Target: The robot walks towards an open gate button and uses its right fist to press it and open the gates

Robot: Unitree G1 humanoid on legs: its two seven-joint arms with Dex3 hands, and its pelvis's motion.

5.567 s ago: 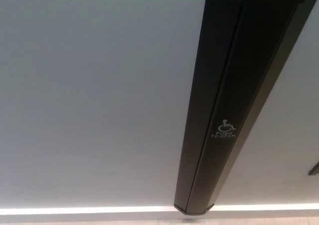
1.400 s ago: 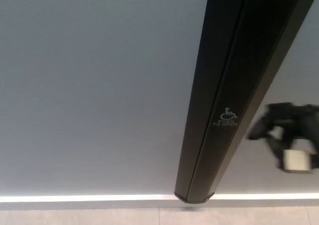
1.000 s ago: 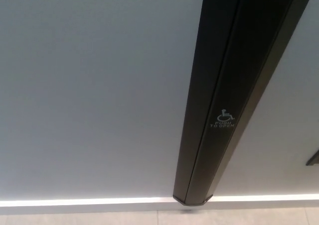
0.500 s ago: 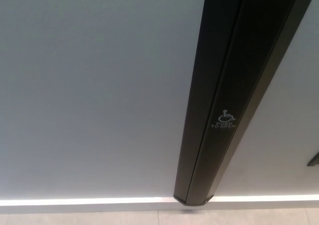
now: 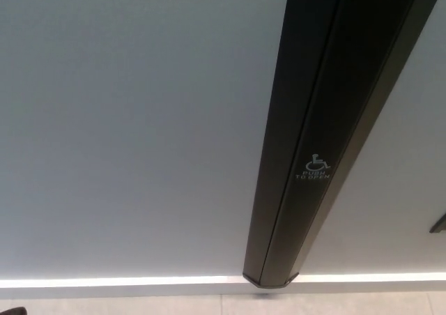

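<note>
1. Head view: tall dark push bar (image 5: 327,141) runs diagonally down the pale wall (image 5: 132,134), right of centre; wheelchair "PUSH TO OPEN" label (image 5: 313,168) low on its face
2. Bright strip (image 5: 118,282) along wall base
3. Only a dark bit of the left hand shows, at the bottom left corner, so finger state unknown

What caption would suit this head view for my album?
Dark push bar with its "push to open" sign on a pale wall; just a tip of a robot hand shown.

Push bar (image 5: 317,141): dark metal look, smooth, faint sheen, white printed symbol (image 5: 313,168). Wall (image 5: 132,127): pale grey, matt, smooth. Floor (image 5: 230,305): light tile, smooth.
</note>
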